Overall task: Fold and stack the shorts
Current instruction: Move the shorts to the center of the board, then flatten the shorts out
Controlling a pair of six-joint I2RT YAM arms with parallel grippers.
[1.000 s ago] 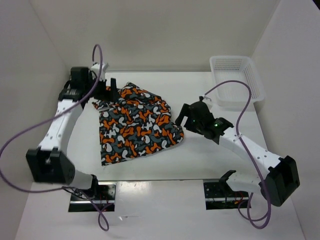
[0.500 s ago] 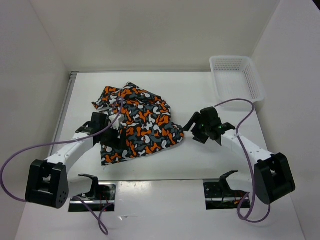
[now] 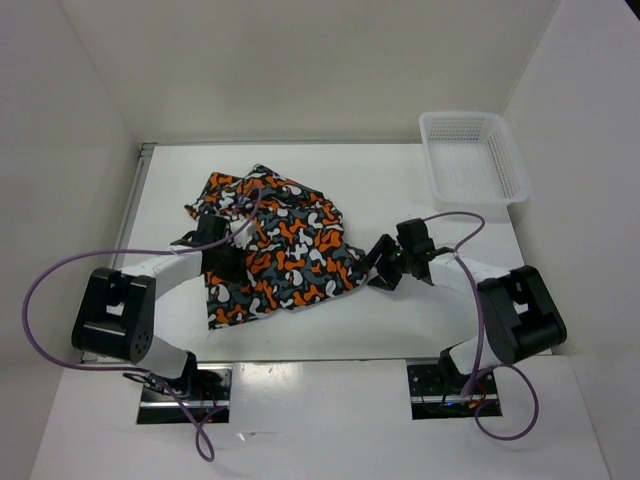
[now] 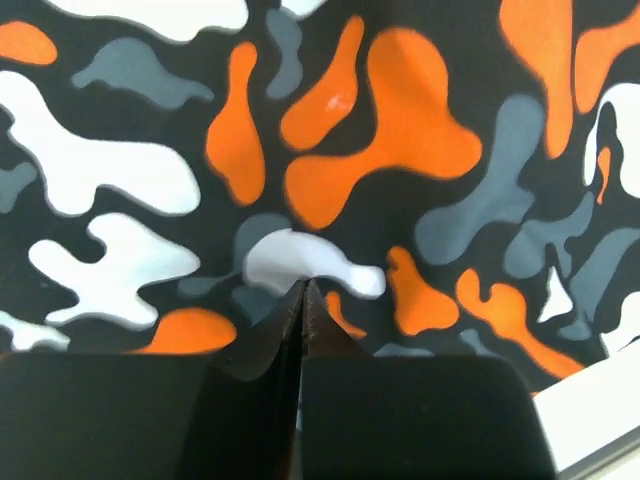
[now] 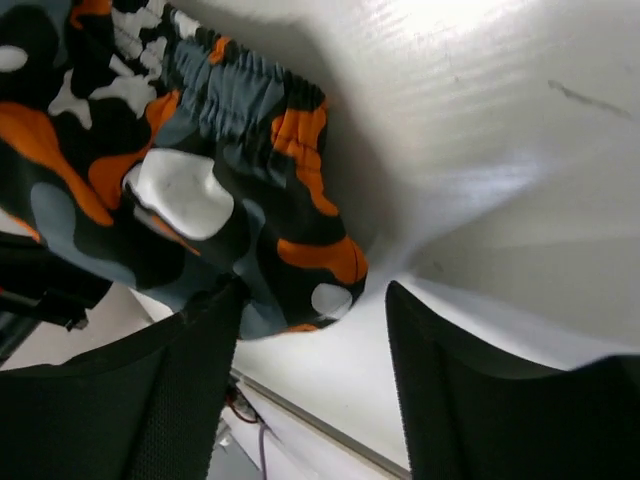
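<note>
Both arms had been drawn in to the shorts [image 3: 285, 250]: left fingers [image 4: 255, 365] were pressed together over the cloth, right fingers [image 5: 170, 400] spread astride the hem, seemingly for folding.

High fixed view down over table [image 3: 400, 200], wrist views pressed close to shorts [image 3: 285, 245], shared by all.

shorts [image 3: 285, 240] crumpled; left hand [image 3: 224, 262] on left part, right hand [image 3: 384, 268] at right edge.
</note>
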